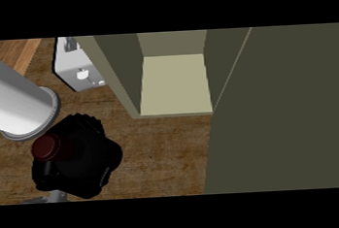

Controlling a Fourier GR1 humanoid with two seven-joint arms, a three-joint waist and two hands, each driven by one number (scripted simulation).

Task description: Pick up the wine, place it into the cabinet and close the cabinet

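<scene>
Left hand: the black left hand (78, 157) shows low at the left of the head view, with its grey wrist showing below it at the bottom edge. Its fingers are curled round a dark object and hide most of it.
Wine: the dark red, round-topped wine bottle (46, 146) sits inside that curled hand; only its rounded top shows, seen from above. It is over the counter, left of the cabinet and outside it.
Writing on the wine: none can be read, since the body of the bottle is hidden by the hand.
Cabinet: the olive-green box-shaped cabinet (120, 70) stands on the counter at the upper middle. Its opening faces the viewer, and a pale cream inner floor (174, 84) shows between its two side walls.
Cabinet door: the large flat olive-green door (280, 110) is swung open and fills the right side of the view, from the top to the lower edge.
Counter: the brown wood-grain counter top (160, 155) lies under the hand and in front of the cabinet.
Appliance: a white boxy appliance with small round knobs (76, 70) stands just left of the cabinet's left wall; any marking on it is too small to read.
Right hand: it does not show.
</scene>
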